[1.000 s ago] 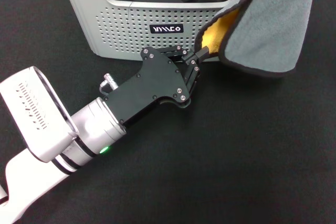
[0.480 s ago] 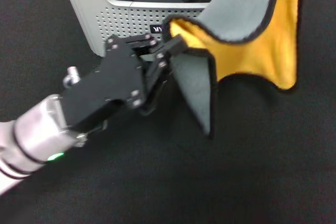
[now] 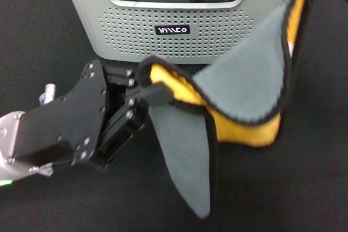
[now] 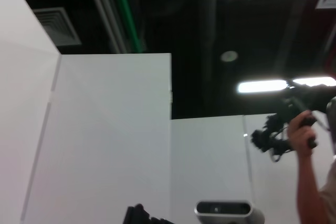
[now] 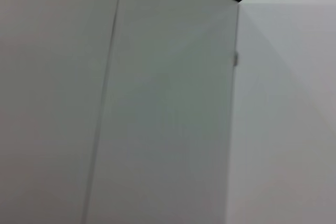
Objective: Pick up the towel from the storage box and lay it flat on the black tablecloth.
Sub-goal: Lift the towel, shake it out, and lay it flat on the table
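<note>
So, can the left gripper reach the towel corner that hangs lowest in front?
Probably not as things stand: the left gripper is shut on another corner of the towel. The low hanging corner is close beside it over the black tablecloth, nothing between, but it must release first.

Head view evenly lit from above, no hard shadows; black tablecloth (image 3: 304, 188) swallows light, barely any texture; towel (image 3: 239, 96) and left gripper (image 3: 142, 95) slightly soft w/ motion blur; storage box (image 3: 174, 25) sharper; left wrist view dim, ceiling light strip (image 4: 262, 85) glaring, white panels pale; right wrist view washed-out, soft, low contrast.
</note>
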Robot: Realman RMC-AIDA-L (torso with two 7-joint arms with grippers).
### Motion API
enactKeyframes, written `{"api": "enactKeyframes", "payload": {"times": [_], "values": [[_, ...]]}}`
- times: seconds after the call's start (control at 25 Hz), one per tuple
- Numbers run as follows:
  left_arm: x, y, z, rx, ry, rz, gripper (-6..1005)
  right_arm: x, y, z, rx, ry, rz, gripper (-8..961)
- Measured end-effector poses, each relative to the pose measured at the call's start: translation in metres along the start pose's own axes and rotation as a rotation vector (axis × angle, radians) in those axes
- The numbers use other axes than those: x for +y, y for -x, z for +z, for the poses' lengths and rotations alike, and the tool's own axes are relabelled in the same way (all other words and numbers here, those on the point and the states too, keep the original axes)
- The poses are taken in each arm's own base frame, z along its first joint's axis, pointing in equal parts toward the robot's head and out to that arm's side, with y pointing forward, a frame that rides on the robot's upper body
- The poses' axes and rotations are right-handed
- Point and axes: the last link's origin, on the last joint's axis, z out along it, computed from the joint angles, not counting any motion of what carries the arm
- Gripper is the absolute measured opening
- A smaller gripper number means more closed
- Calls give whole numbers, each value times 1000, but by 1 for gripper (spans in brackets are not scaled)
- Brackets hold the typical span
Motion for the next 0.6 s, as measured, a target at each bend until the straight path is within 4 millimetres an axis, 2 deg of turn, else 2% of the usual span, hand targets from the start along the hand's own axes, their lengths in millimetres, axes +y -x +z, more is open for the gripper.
{"api": "enactKeyframes", "payload": {"times": [0.32, 0.48, 0.6], "values": [[26, -19, 2, -55, 113, -145, 13, 57, 17, -46, 43, 40, 57, 11], [42, -29, 9, -101, 143, -180, 13, 75, 17, -65, 42, 86, 129, 11], [55, -27, 12, -150, 135, -200, 13, 85, 11, -77, 47, 80, 172, 11]]}}
